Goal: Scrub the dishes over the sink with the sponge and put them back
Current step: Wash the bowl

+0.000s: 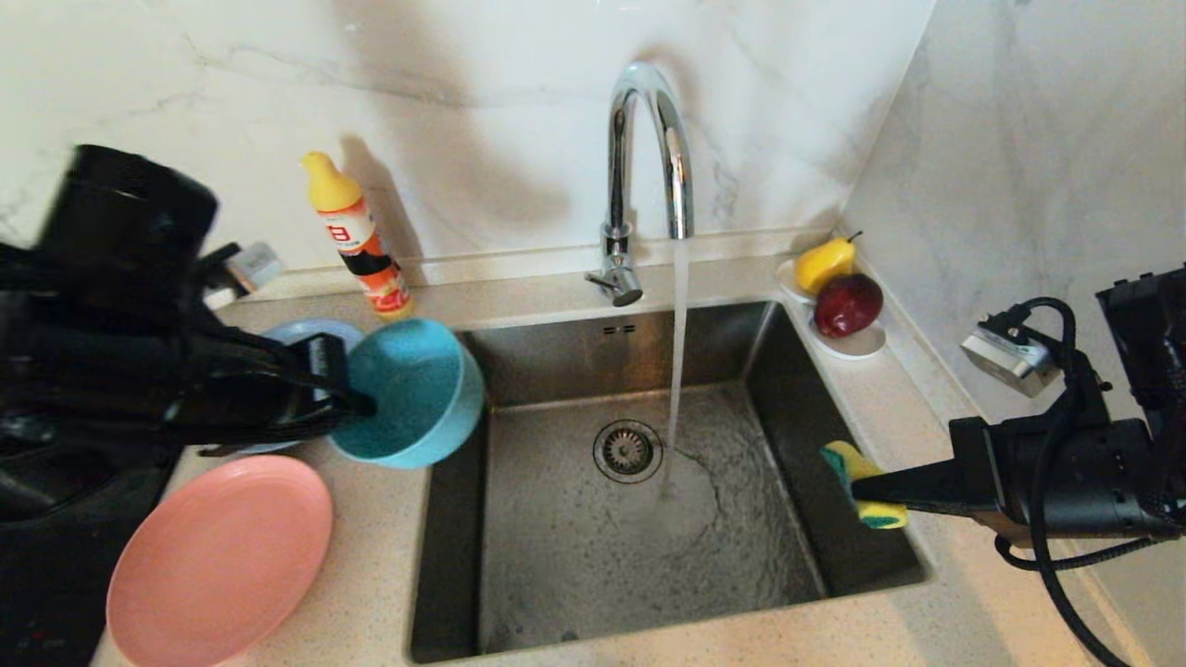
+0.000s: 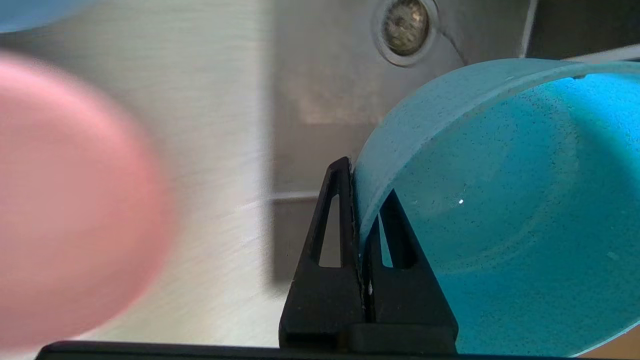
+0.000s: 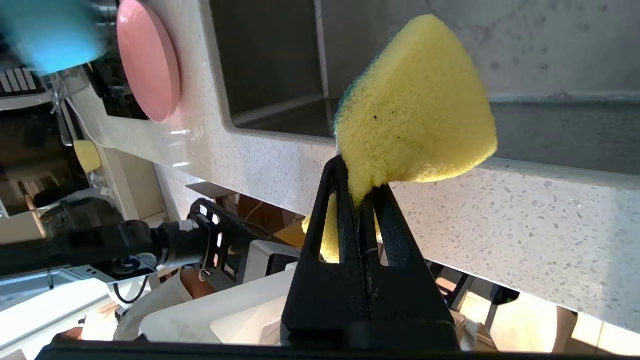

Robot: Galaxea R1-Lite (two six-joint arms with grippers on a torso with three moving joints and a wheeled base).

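Over sink's left rim, left gripper pinches tilted teal bowl; right gripper clamps sponge.

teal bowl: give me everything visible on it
The teal bowl is a matte, finely speckled piece with a lighter outer wall, a deeper blue-green inside and a thin rim. It looks empty. The left gripper is shut on its rim, one finger inside and one outside, holding it off the counter and tipped on its side, opening toward the camera. It hangs at the left edge of the sink, clear of the running water. Nothing else touches it.
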